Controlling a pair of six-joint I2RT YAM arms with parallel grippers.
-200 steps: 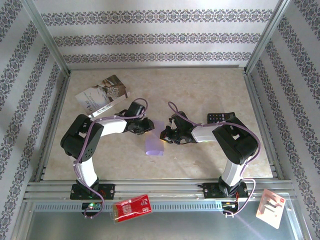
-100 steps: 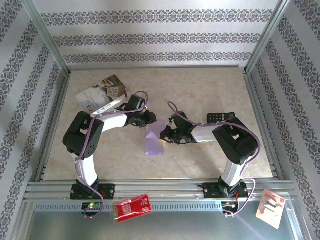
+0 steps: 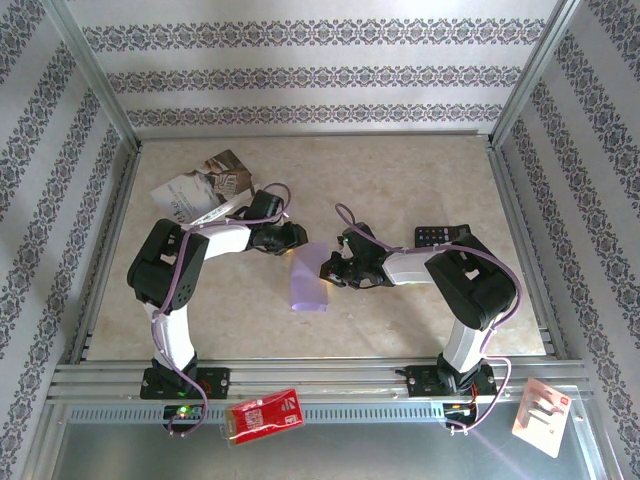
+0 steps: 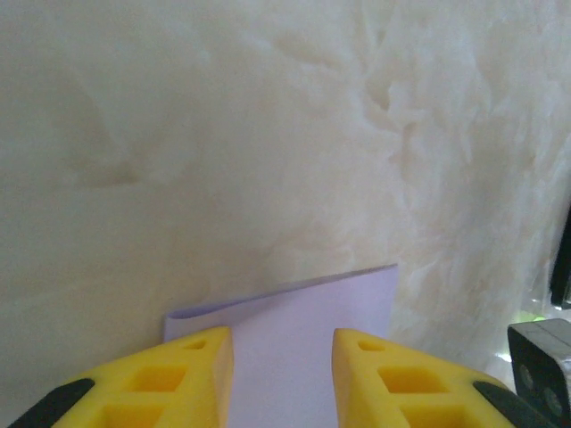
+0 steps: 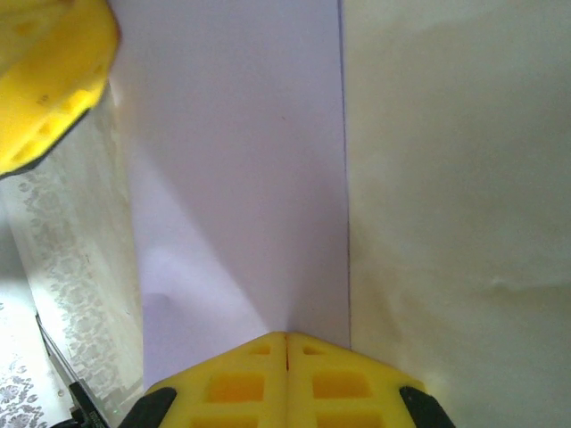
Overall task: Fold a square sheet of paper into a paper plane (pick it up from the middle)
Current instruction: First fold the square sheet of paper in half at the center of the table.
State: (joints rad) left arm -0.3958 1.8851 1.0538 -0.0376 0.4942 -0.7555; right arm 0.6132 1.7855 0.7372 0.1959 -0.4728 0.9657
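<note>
The square sheet of paper (image 3: 308, 285) on the bench (image 3: 400, 180)
Right hand (image 5: 285, 341) presses it down; left hand (image 4: 283, 339) spread at its edge; booklet (image 3: 200, 192) print illegible.

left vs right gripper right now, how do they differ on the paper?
Left gripper stands open, fingers apart; right gripper is shut, fingers together. Right gripper presses down the lilac sheet; left gripper's fingers flank it without clamping. Left gripper reaches in from the left, right gripper from the right. Shared: yellow fingers, both at the sheet.

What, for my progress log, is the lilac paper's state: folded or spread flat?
Folded: the paper is a narrow strip, not square.
</note>
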